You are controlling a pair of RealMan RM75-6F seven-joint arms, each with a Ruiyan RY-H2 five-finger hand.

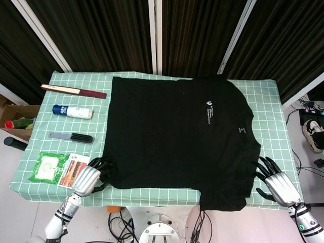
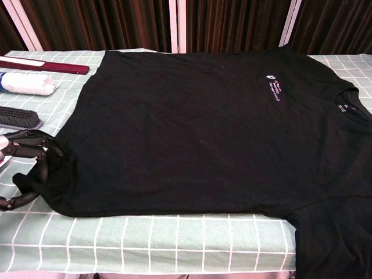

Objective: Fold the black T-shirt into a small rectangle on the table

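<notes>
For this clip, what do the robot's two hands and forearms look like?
Both the left hand and right hand have silver, ribbed metallic backs with black jointed fingers. Each joins a slim white-and-grey wrist with black bands; the right wrist shows a small green ring marking.

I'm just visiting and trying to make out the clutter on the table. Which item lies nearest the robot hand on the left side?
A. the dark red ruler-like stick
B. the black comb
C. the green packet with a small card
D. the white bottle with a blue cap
C: the green packet with its card lies right beside the left robot hand.
</notes>
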